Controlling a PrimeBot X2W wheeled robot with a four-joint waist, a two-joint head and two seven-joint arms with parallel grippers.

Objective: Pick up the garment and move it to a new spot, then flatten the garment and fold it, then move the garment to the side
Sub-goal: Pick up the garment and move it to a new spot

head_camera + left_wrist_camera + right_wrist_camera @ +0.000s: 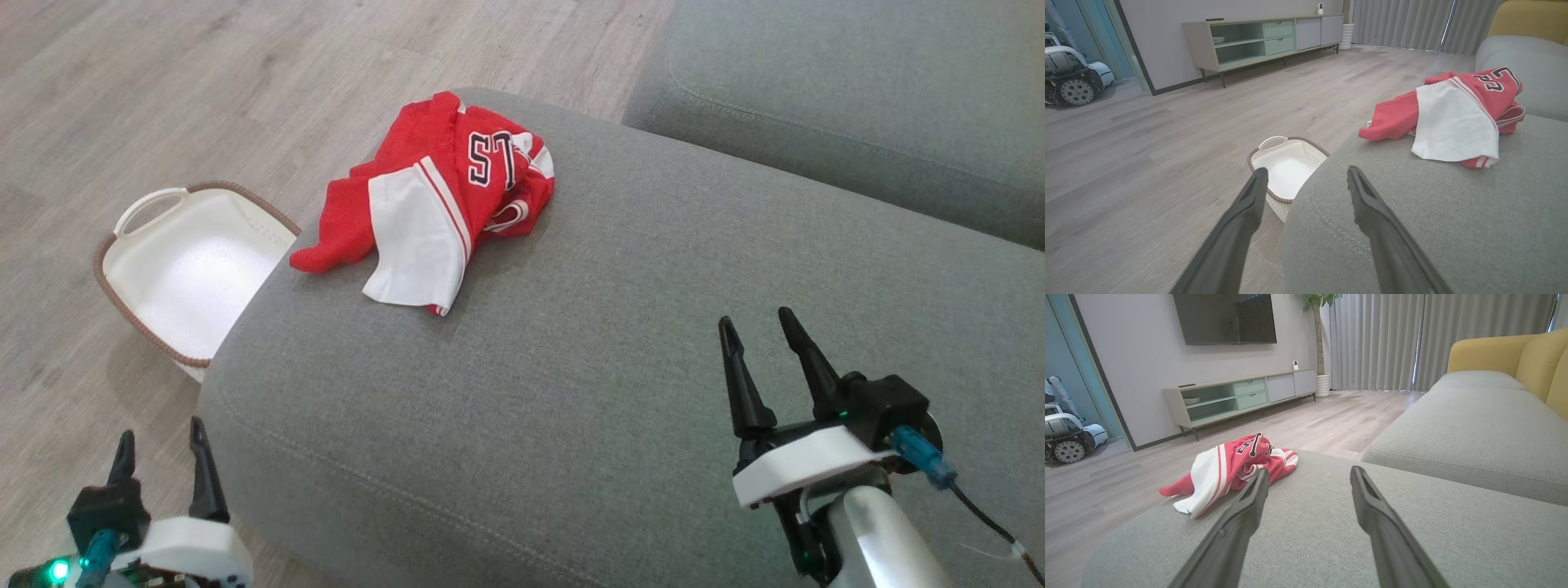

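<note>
no step looks done yet: the garment [441, 200] lies crumpled on the sofa [620, 310], left gripper [161, 430] and right gripper [755, 318] both empty, jaws apart.

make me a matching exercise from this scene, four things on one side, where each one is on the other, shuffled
1 garment
2 basket
3 left gripper
4 right gripper

a on the floor
b open, above the grey cushion
c crumpled on the grey cushion
d open, over the floor by the grey cushion's edge

Pairs: 1-c, 2-a, 3-d, 4-b
</note>
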